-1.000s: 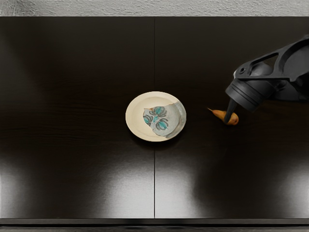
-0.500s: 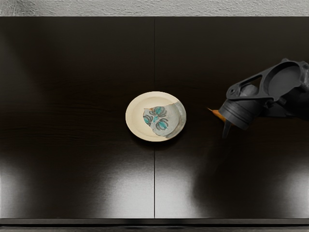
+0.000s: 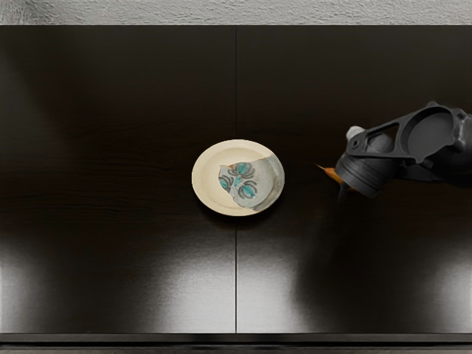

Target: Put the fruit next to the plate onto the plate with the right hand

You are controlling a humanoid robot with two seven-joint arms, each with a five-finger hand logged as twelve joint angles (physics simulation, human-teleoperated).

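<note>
**Q:** Where is the fruit (image 3: pixel 329 172) located?

**A:** It is found on the dark table (image 3: pixel 110 236), near the right side of the plate (image 3: pixel 203 174) but apart from it. Only its orange, pointed end is seen. The remainder is covered by the right hand (image 3: pixel 360 175).

**Q:** How is the right hand disposed?

**A:** It is placed directly over the fruit, and its arm (image 3: pixel 435 144) is brought in from the right edge of the view. Whether the fruit is gripped cannot be told, since the underside of the hand is concealed by the wrist.

**Q:** How is the plate described?

**A:** A round, cream-coloured plate is shown near the middle of the table. It is marked with a grey patch and teal motifs. It is set across the seam (image 3: pixel 236 88) by which the tabletop is divided.
</note>
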